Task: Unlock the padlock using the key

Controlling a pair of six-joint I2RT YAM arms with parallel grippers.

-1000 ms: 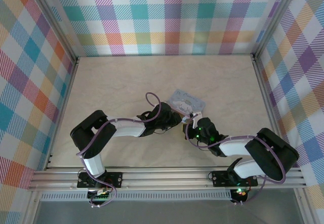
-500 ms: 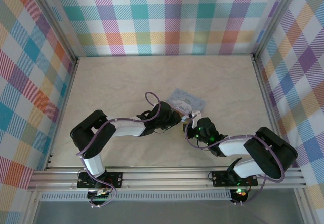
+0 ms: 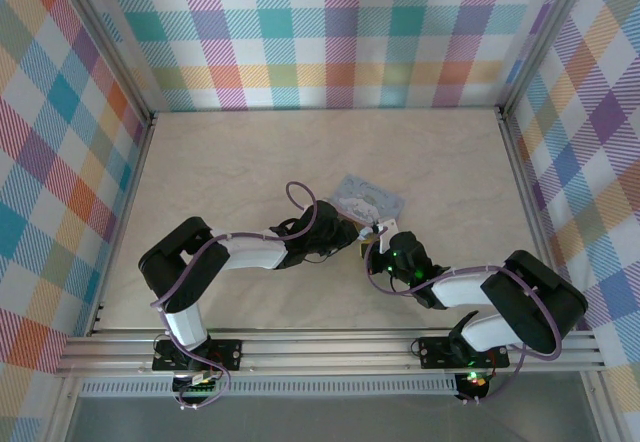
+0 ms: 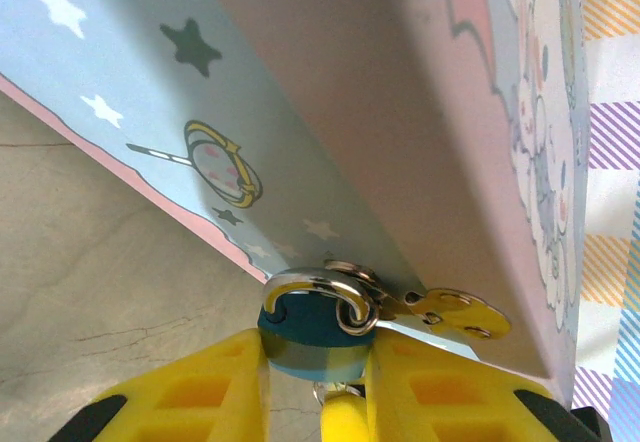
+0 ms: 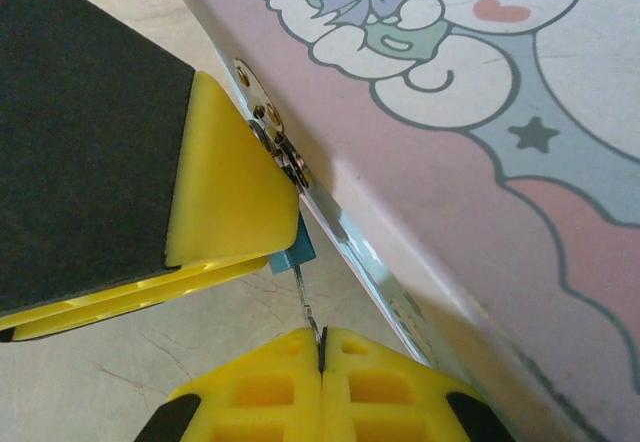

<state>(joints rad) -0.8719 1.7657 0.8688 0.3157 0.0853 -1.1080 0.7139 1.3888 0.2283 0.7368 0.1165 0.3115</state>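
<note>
Turning stage: left gripper [image 4: 315, 367] clamped on padlock [image 4: 312, 328] at the hasp [image 4: 450, 314] of the tin [image 4: 300, 82]; right gripper [image 5: 322, 350] pinched on key [image 5: 304, 297], tip apparently in keyhole. Rotate about the key's axis, gently, padlock braced.

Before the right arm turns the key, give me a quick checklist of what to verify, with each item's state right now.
1. Grip of left tool on the padlock: ok, clamped on its body.
2. Grip of right tool on the key: ok, shut on it.
3. Reach of key to the padlock's underside: ok.
4. Depth of key inside the padlock: cannot tell, hidden.
5. Release of shackle from the hasp of the tin: not ok, hooked through it.
</note>
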